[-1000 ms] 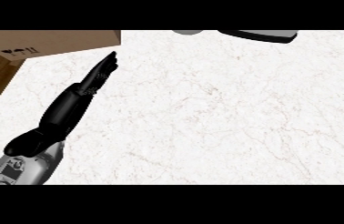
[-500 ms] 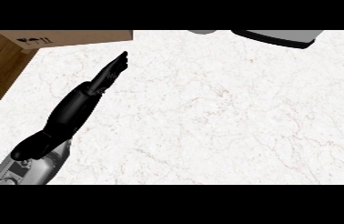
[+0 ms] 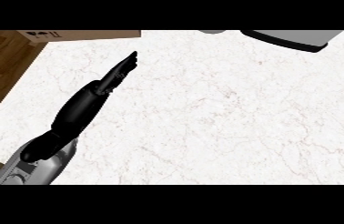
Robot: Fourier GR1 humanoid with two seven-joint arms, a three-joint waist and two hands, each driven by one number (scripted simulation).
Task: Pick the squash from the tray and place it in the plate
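The left hand [image 3: 101,89] is lying over the white marble counter [image 3: 215,114], coming in from the lower left corner on its grey forearm [image 3: 37,164]. Its fingers [image 3: 124,66] are stretched out straight and pressed together, pointing up and to the right toward the counter's far edge, so the hand is flat and narrow, like a blade seen from the side. It is holding nothing, and nothing is lying close to its fingertips.

At the far edge, toward the right, a grey tray [image 3: 295,38] with a dark rim is poking into view; only its near corner is showing, and I cannot tell what is sitting in it. Just to its left, a small pale grey curved piece [image 3: 214,32] is peeking in at the same edge, too cut off for me to say what it is.

The squash is not showing anywhere in this view, and no plate can be made out either. The right hand is out of sight too.

At the top left a cardboard box [image 3: 80,34] is sitting on the counter, with a dark printed mark on its side. Below it, along the left edge, a strip of wooden floor [image 3: 13,59] is showing beside the counter. The hand is well apart from the tray, with a broad stretch of bare marble between them.
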